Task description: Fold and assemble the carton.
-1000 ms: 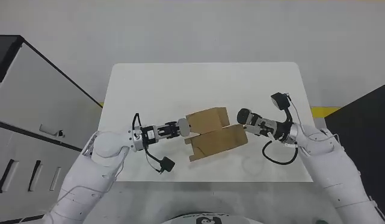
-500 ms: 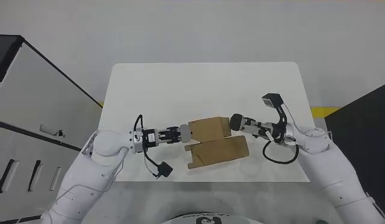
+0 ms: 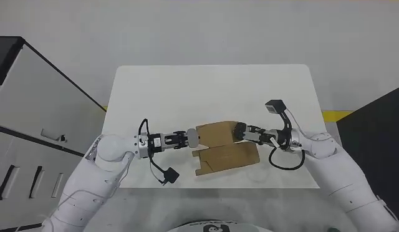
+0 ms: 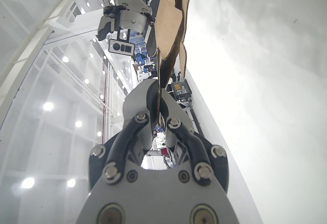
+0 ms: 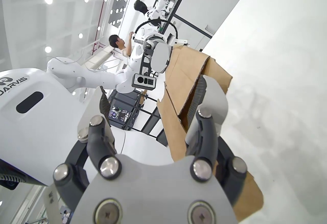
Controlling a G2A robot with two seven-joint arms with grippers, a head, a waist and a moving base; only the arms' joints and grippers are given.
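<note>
One half-folded carton [image 3: 219, 146] lies at the near middle of the table [image 3: 187, 88]. Left gripper [image 3: 192, 136] is clamped on the cardboard edge at one end. Right gripper [image 3: 237, 131] stands at the opposite end, spread wide, one finger touching the cardboard.

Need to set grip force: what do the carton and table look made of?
Carton: brown cardboard, matte, probably corrugated; raw layered cut edges and creased flaps show. Table: white, smooth top, perhaps laminate or painted board; the core is hidden.
</note>
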